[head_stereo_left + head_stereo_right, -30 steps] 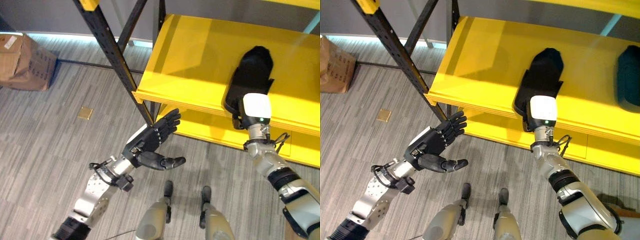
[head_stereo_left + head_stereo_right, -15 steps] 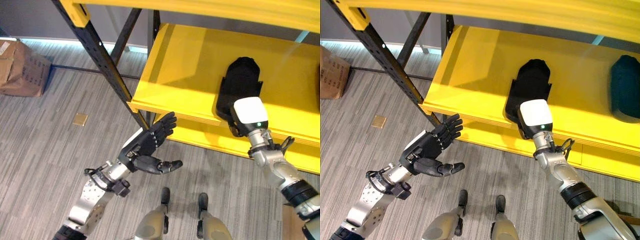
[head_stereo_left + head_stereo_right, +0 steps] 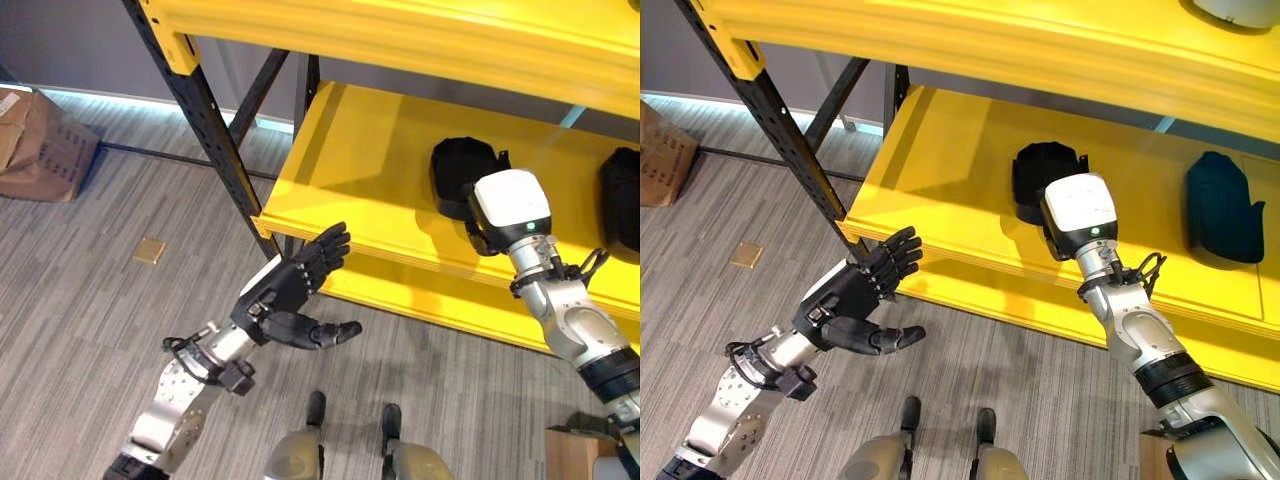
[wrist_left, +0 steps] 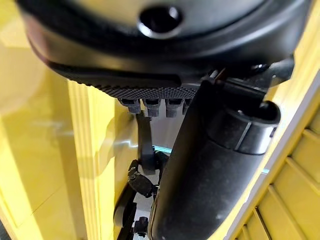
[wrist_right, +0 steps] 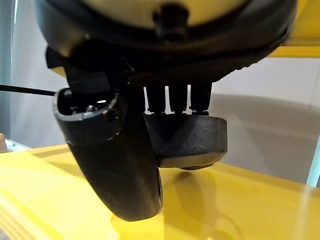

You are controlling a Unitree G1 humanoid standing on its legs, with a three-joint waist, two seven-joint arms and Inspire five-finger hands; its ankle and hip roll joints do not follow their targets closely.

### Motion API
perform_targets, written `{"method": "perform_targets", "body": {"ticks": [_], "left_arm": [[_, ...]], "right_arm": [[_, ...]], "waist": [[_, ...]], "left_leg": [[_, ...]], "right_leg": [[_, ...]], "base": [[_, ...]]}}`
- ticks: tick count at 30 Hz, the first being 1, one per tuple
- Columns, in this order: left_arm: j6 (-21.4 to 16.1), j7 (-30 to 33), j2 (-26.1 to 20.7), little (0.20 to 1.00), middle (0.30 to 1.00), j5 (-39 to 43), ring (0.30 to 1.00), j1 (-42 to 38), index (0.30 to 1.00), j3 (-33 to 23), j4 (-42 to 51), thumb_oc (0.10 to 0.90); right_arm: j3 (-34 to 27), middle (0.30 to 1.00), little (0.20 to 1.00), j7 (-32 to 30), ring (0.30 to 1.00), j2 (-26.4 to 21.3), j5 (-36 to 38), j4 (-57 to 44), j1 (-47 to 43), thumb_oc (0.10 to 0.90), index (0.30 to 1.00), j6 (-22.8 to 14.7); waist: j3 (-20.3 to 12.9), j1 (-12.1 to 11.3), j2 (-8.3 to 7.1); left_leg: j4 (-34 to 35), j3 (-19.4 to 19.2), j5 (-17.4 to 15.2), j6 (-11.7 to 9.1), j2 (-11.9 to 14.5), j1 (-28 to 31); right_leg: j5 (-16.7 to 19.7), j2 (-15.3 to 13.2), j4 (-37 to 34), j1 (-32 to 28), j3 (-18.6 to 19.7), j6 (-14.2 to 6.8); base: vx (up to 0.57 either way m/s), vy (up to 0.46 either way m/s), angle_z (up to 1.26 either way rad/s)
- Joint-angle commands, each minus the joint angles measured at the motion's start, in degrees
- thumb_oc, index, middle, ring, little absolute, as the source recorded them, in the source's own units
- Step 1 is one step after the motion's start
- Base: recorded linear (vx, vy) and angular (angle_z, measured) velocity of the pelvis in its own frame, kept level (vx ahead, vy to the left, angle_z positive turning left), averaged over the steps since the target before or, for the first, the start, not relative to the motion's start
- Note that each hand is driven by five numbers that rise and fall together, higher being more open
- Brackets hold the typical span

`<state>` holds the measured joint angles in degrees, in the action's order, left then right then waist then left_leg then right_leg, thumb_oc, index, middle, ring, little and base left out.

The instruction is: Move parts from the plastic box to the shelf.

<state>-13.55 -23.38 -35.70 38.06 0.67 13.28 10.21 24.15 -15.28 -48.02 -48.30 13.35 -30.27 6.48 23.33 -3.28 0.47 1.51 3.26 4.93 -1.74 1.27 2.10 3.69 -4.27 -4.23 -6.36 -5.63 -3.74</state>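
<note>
A black moulded part (image 3: 458, 172) is at the middle level of the yellow shelf (image 3: 365, 165), well in from its front edge. My right hand (image 3: 511, 205) reaches over it from the front. In the right wrist view the fingers come down on the part (image 5: 187, 140) and the thumb (image 5: 117, 165) curls under its near side, holding it just above the yellow board. My left hand (image 3: 288, 290) hangs open in the air below the shelf's front edge, fingers straight and thumb out. A second dark part (image 3: 1218, 205) lies further right on the same level.
A black perforated upright (image 3: 205, 130) and a diagonal brace stand at the shelf's left corner. On the floor at the left are a cardboard box (image 3: 40, 145) and a small brown square (image 3: 149, 249). A pale object (image 3: 1238, 8) sits on the upper shelf.
The view has tilted up. My right hand has lifted the black part higher. The left hand has kept its pose.
</note>
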Motion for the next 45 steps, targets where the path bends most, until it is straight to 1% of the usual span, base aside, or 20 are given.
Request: {"method": "perform_targets", "body": {"ticks": [1,2,3,4,5,7,10,11,13,15,21,24,27,29,31,32,35,37,38,45], "left_arm": [[-3.9,-3.3,1.4,1.000,1.000,2.7,1.000,1.2,1.000,0.0,4.3,0.900],[-3.9,-3.4,1.5,1.000,1.000,2.5,1.000,1.1,1.000,0.0,4.2,0.900],[-3.7,-3.9,1.9,1.000,1.000,2.0,1.000,0.7,1.000,0.3,4.0,0.900],[-3.7,-4.2,2.4,1.000,1.000,2.0,1.000,0.2,1.000,0.8,3.8,0.900],[-4.0,-4.0,2.4,1.000,1.000,2.3,1.000,-0.6,1.000,1.3,3.5,0.900],[-4.9,-2.8,1.8,1.000,1.000,2.4,1.000,-1.5,1.000,2.1,3.6,0.900],[-4.7,-2.4,1.6,1.000,1.000,2.0,1.000,-0.9,1.000,1.9,4.3,0.900],[-5.0,-2.1,1.4,1.000,1.000,1.8,1.000,-0.6,1.000,1.8,4.3,0.900],[-6.2,-1.1,0.8,1.000,1.000,1.8,1.000,-0.4,1.000,1.7,3.8,0.900],[-6.3,-1.5,0.5,1.000,1.000,1.3,1.000,-2.6,1.000,2.8,2.6,0.900],[-5.3,-3.4,-0.6,1.000,1.000,3.5,1.000,-6.1,1.000,4.3,2.8,0.900],[-4.9,-4.5,-0.4,1.000,1.000,3.5,1.000,-5.9,1.000,4.0,3.4,0.900],[-4.5,-5.2,-0.2,1.000,1.000,3.8,1.000,-4.6,1.000,3.3,3.6,0.900],[-3.8,-6.4,0.5,1.000,1.000,4.0,1.000,-3.4,1.000,3.1,4.1,0.900],[-4.3,-5.9,0.9,1.000,1.000,2.7,1.000,-3.1,1.000,3.5,4.0,0.900],[-4.8,-5.9,0.9,1.000,1.000,3.4,1.000,-3.1,1.000,3.6,3.8,0.900],[-5.5,-5.0,0.6,1.000,1.000,3.3,1.000,-3.9,1.000,3.7,3.6,0.900],[-5.1,-3.7,0.9,1.000,1.000,3.1,1.000,-4.8,1.000,4.0,3.5,0.900],[-4.8,-3.4,1.2,1.000,1.000,3.1,1.000,-5.2,1.000,3.7,3.1,0.900],[-6.2,-3.2,1.9,1.000,1.000,3.5,1.000,-3.9,1.000,3.5,3.6,0.900]], "right_arm": [[1.3,0.300,0.300,-1.7,0.300,-1.8,-2.2,-1.5,-9.5,0.400,0.300,0.5],[1.2,0.300,0.300,-1.6,0.300,-1.6,-2.3,-1.5,-9.5,0.400,0.300,0.5],[1.2,0.300,0.300,-1.4,0.300,-1.0,-2.5,-1.0,-9.4,0.400,0.300,0.2],[1.6,0.300,0.300,-1.5,0.300,-0.4,-2.5,-0.5,-9.4,0.400,0.300,-0.1],[2.1,0.300,0.300,-2.2,0.300,0.4,-2.6,0.2,-9.6,0.400,0.300,-0.9],[3.1,0.300,0.300,-3.2,0.300,1.6,-3.6,-0.3,-9.5,0.400,0.300,-1.5],[2.4,0.300,0.300,-3.1,0.300,1.1,-3.6,-2.4,-7.7,0.400,0.300,-2.2],[2.1,0.300,0.300,-3.4,0.300,0.7,-3.2,-2.4,-7.3,0.400,0.300,-3.0],[2.1,0.300,0.300,-4.4,0.300,0.3,-1.8,-2.0,-7.2,0.400,0.300,-4.6],[0.4,0.300,0.300,-4.4,0.300,0.4,-2.1,-3.2,-4.6,0.400,0.300,-3.8],[-0.3,0.300,0.300,-6.2,0.300,0.6,-1.9,-1.8,-4.3,0.400,0.300,-0.1],[-1.3,0.300,0.300,-6.8,0.300,0.6,-1.9,-2.5,-3.9,0.400,0.300,-0.1],[-2.8,0.300,0.300,-5.4,0.300,0.7,-1.6,-4.8,-2.1,0.400,0.300,0.6],[-3.4,0.300,0.300,-5.1,0.300,1.4,-1.6,-5.0,-0.8,0.400,0.300,1.1],[-3.4,0.300,0.300,-4.7,0.300,1.7,-1.6,-4.4,-1.0,0.400,0.300,0.6],[-2.7,0.300,0.300,-4.4,0.300,1.4,-1.2,-3.5,-2.0,0.400,0.300,0.2],[-1.6,0.300,0.300,-3.4,0.300,1.2,0.0,-3.3,-4.1,0.400,0.300,1.0],[0.4,0.300,0.300,-2.2,0.300,2.6,1.1,-2.7,-6.6,0.400,0.300,3.0],[0.7,0.300,0.300,-1.9,0.300,3.0,1.4,-1.8,-7.8,0.400,0.300,2.4],[1.1,0.300,0.300,-0.1,0.300,3.4,1.8,-0.9,-6.7,0.400,0.300,-0.2]], "waist": [[-10.5,-0.7,-3.28],[-10.5,-0.6,-3.19],[-9.9,-0.7,-3.26],[-9.4,-0.8,-2.94],[-9.3,-0.5,-2.33],[-9.0,-0.3,-1.00],[-8.2,-1.0,-0.47],[-8.1,-1.2,-0.59],[-8.7,-1.4,-0.83],[-10.0,-0.9,-1.29],[-10.1,-1.0,-1.45],[-10.3,-0.8,-1.08],[-11.2,-0.7,-1.30],[-11.3,-0.5,-0.79],[-11.1,-0.4,-0.57],[-10.7,-0.1,-0.26],[-10.4,0.3,-0.57],[-9.7,0.4,-1.12],[-9.7,0.3,-1.16],[-10.7,-1.0,-2.31]], "left_leg": [[-27.4,-2.0,-8.8,0.8,1.0,-6.3],[-28.8,-1.8,-8.7,0.8,1.0,-7.2],[-34.4,-0.9,-7.6,1.1,-0.2,-10.6],[-36.2,0.0,-6.0,1.3,-1.4,-13.7],[-31.7,-1.0,-5.2,1.4,-1.2,-13.8],[-16.7,-1.8,-1.1,0.4,-1.0,-13.0],[-7.7,1.8,5.7,-1.4,-0.9,-15.2],[-6.5,2.8,6.1,-1.6,-1.2,-15.6],[-5.5,3.6,3.9,-1.2,-1.7,-15.0],[-6.5,1.0,-0.7,0.7,-2.3,-13.0],[-8.4,-0.1,-3.9,3.0,-4.0,-12.0],[-8.0,-0.7,-4.7,4.1,-4.3,-10.5],[-7.0,-1.8,-5.4,5.4,-5.1,-8.7],[-6.1,-3.3,-6.3,6.7,-5.0,-6.6],[-5.2,-4.2,-6.5,6.9,-4.9,-5.3],[-4.4,-5.1,-6.8,6.5,-4.4,-3.8],[-3.6,-6.0,-7.3,5.7,-3.4,-2.4],[-3.0,-7.0,-8.3,5.1,-2.3,-0.6],[-2.6,-7.6,-8.7,4.7,-1.4,0.2],[-1.6,-9.4,-7.3,2.8,1.0,0.6]], "right_leg": [[-8.0,0.9,11.0,2.4,1.6,3.7],[-8.0,1.1,11.2,2.5,1.5,3.8],[-7.8,1.7,12.0,2.6,2.1,4.5],[-7.7,2.6,12.5,2.6,3.1,4.8],[-8.0,3.5,12.8,2.6,3.9,4.6],[-8.4,5.1,12.0,1.3,5.5,3.9],[-7.7,5.6,10.3,-1.0,7.9,3.5],[-7.8,5.5,9.9,-1.8,8.9,3.2],[-8.6,4.4,9.5,-2.4,9.7,2.3],[-10.1,1.6,10.6,-1.9,7.3,1.0],[-11.0,-0.7,14.6,0.8,5.3,-0.1],[-11.7,-1.1,18.7,2.3,4.4,-0.2],[-9.5,-1.9,22.9,3.0,2.8,-0.9],[-5.7,-3.7,34.2,7.5,1.2,-1.6],[-4.4,-4.4,36.4,10.1,0.3,-1.5],[-4.9,-4.6,34.0,12.1,-0.3,-1.4],[-4.4,-4.7,22.7,12.1,0.0,-2.0],[1.0,-6.3,19.2,13.8,0.2,-3.7],[-1.2,-5.8,16.8,12.9,-0.1,-4.0],[-2.3,-6.3,11.3,8.0,-4.6,-4.8]], "base": [[-0.01,-0.111,-0.03],[0.00,-0.105,0.03],[0.02,-0.056,0.21],[0.06,-0.023,0.25],[0.14,0.091,0.16],[0.19,0.165,-0.04],[0.20,0.130,-0.20],[0.26,0.190,-0.30],[0.27,0.244,-0.64],[0.35,0.296,-1.30],[0.14,0.168,-0.03],[0.15,0.202,0.20],[0.15,0.170,0.04],[0.13,0.201,-0.27],[0.08,0.127,-0.22],[0.06,0.031,-0.36],[0.01,-0.098,-0.34],[0.00,-0.176,-0.34],[0.00,-0.168,-0.32],[-0.02,-0.131,-0.22]]}}
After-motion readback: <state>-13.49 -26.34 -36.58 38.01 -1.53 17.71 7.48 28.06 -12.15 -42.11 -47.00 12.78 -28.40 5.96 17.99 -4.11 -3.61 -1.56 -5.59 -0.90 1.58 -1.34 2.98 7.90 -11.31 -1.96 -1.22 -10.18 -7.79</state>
